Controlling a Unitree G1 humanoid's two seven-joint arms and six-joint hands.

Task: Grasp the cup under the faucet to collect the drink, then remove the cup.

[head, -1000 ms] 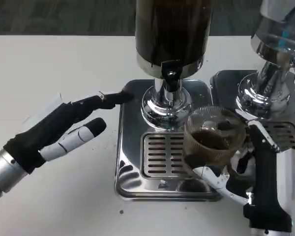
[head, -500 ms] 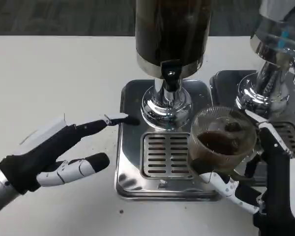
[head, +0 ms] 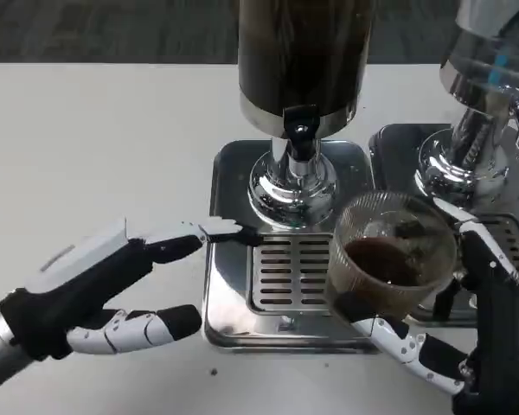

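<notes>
Removal step, drink collected. Right hand [head: 450, 346] grips cup [head: 392, 257] w/ dark liquid, near-right of faucet [head: 299, 130], over drip tray [head: 285, 277] right edge. Left hand [head: 104, 290] open, fingertip at tray's left rim. Next: carry cup clear, keep level.

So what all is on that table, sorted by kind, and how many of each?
Drink dispensers: 2, the dark one and the clear one
Steel drip trays: 2, centre and right
Plastic cups: 1, the cup of dark drink, held by the right hand
Robot hands: 2, counting the left hand
Total: 7
</notes>
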